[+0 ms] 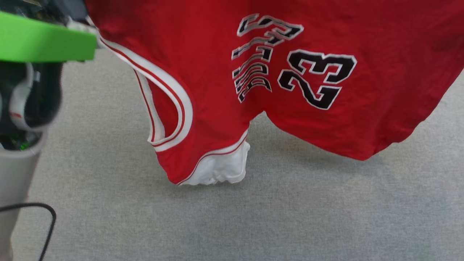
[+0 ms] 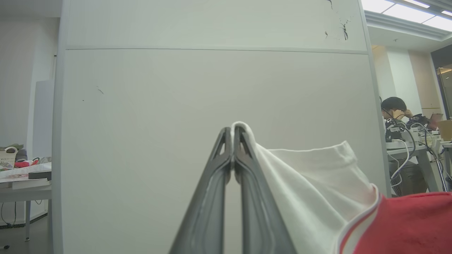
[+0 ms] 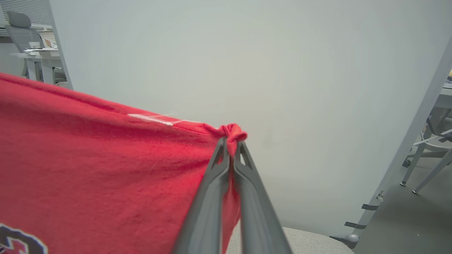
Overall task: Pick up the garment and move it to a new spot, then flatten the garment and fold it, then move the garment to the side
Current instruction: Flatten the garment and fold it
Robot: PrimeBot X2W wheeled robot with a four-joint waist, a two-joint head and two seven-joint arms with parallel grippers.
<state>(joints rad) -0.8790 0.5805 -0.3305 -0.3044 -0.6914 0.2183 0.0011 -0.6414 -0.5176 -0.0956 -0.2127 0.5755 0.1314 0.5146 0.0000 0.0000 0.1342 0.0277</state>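
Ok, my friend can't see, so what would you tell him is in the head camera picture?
A red jersey with a black 23 on it hangs spread out above a grey surface, its white sleeve drooping lowest. A bright green block shows at the upper left.

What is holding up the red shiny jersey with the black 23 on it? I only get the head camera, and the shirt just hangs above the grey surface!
Observer: The left gripper is shut on the white sleeve of the red shiny jersey.
Operator: And the other side?
Observer: The right gripper is shut on a bunched red corner of the shirt.
Operator: What's behind it?
Observer: A pale panel wall stands just beyond both grippers.
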